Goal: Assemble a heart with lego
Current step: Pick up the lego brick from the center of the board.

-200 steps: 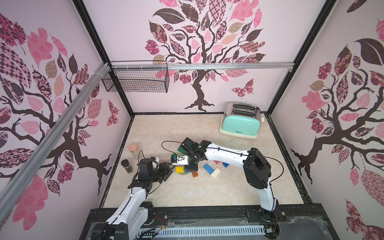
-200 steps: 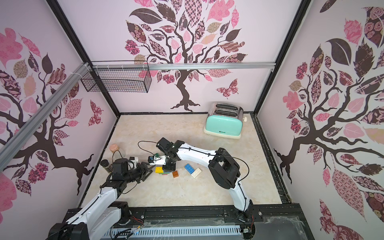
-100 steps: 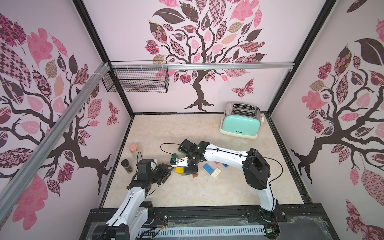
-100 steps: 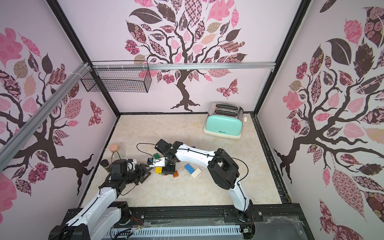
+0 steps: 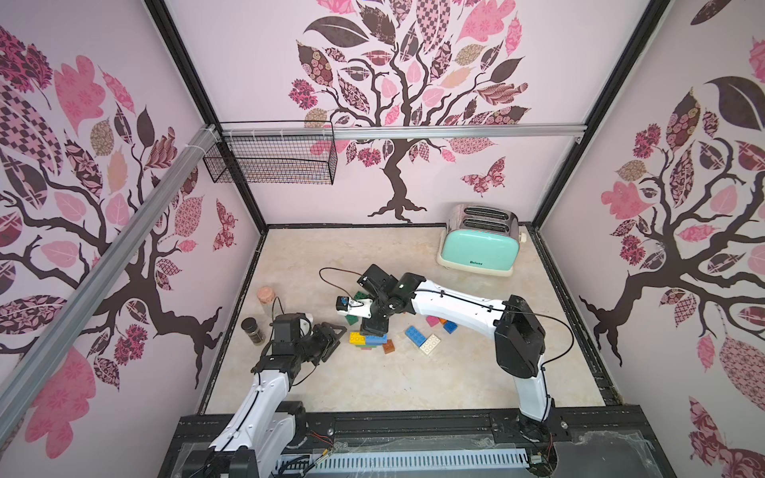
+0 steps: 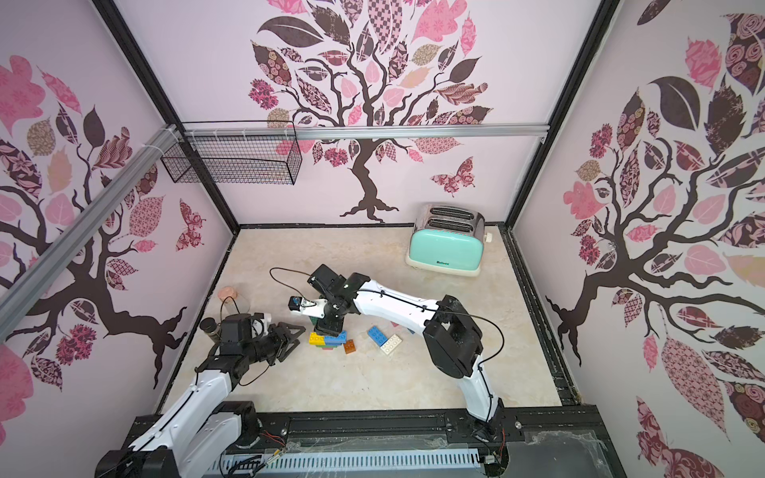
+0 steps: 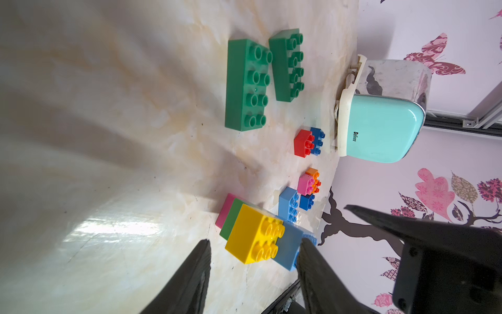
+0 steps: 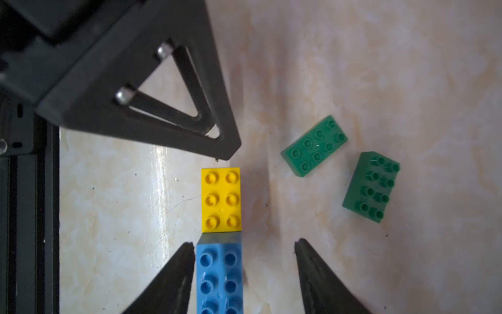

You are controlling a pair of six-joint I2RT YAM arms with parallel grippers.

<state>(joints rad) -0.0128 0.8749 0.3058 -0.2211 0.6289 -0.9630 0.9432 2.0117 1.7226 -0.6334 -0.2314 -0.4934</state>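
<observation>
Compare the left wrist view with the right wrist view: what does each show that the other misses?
Left wrist only: the toaster, the red brick and the pink brick. Right wrist only: the right claw seen from above, open astride the blue brick. Both: the yellow brick abutting that blue brick, and two green bricks.

blue brick (image 8: 219, 280) cut off, pink brick (image 7: 225, 209) half-hidden

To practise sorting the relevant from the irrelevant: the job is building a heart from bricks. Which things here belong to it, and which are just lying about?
Belong to the job: yellow brick, blue brick joined to it, two green bricks, white brick, brown brick.

Just lying about: toaster, wire basket, dark jar, pink-topped jar.
</observation>
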